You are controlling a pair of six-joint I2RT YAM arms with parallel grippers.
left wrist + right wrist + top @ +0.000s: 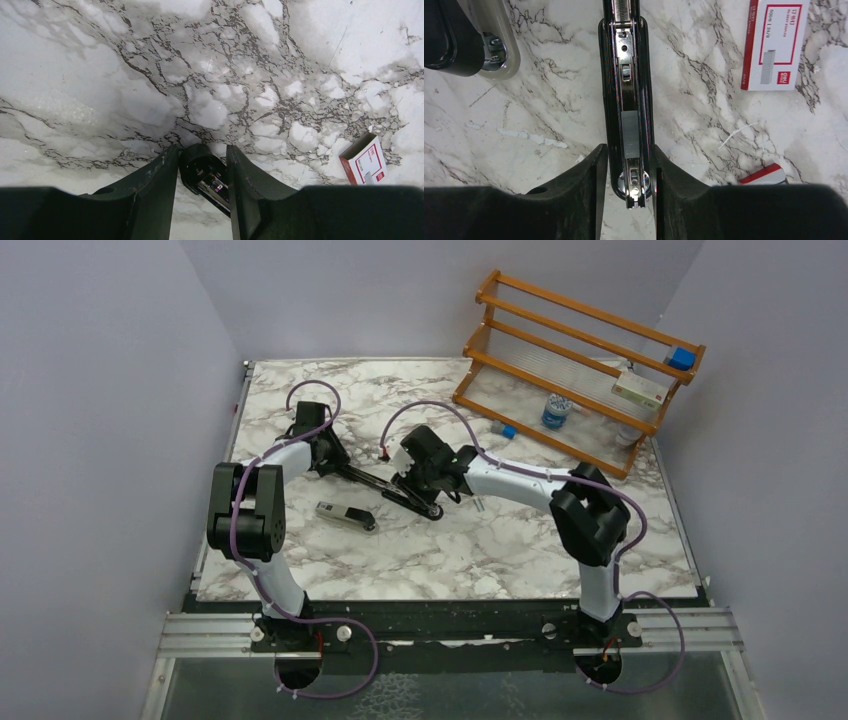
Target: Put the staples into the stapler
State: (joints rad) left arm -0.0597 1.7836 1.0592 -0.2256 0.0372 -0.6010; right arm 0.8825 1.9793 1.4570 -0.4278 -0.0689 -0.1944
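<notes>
**Two grippers on one opened stapler**

Two arms meet at mid-table (520, 550), where the stapler (395, 490) is folded open with its silver channel facing up. From above, its long axis runs on a diagonal, from the far left down toward the near right. The left gripper (202, 150) is clenched on the rounded black end at the far-left tip. The right gripper (629, 150) straddles the chrome-tipped opposite end, fingers just beside the black body. Whether they press on it cannot be told. In the right wrist view the stapler points straight away from the fingers, and a short grey strip (630, 132) lies in the channel. The staples box (776, 42) rests flat beside the stapler, apart from it. A red-and-white scrap (764, 174) lies nearer the right fingers. A black-and-silver object (345, 515) sits on the stapler's near side.
</notes>
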